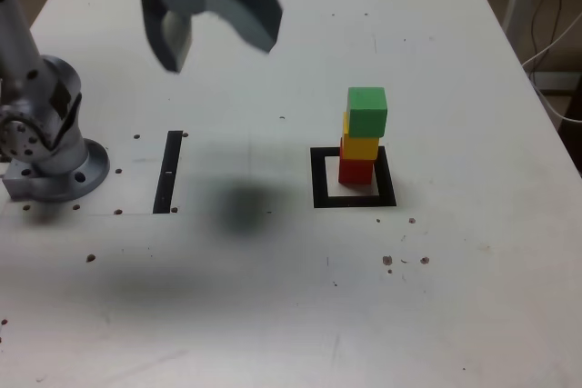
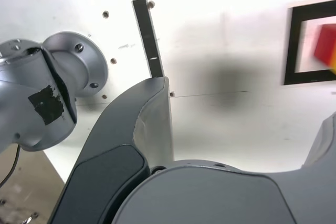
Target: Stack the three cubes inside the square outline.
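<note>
The three cubes stand in one tower in the exterior view: the red cube [image 1: 356, 170] at the bottom, the yellow cube [image 1: 359, 144] on it, the green cube [image 1: 367, 111] on top, slightly offset. The tower rests inside the square outline [image 1: 318, 179]. My gripper [image 1: 218, 38] hangs high above the table, well to the exterior view's left of the tower, open and empty. In the wrist view the square outline [image 2: 290, 45] and an edge of the red cube [image 2: 324, 43] show at the frame's border, past one grey finger [image 2: 152, 114].
A narrow black strip [image 1: 169, 171] lies between the arm's base [image 1: 50, 165] and the outline, and the black strip [image 2: 148, 35] also shows in the wrist view. Small screw holes dot the white table [image 1: 273, 297]. Cables hang off the table's far right edge.
</note>
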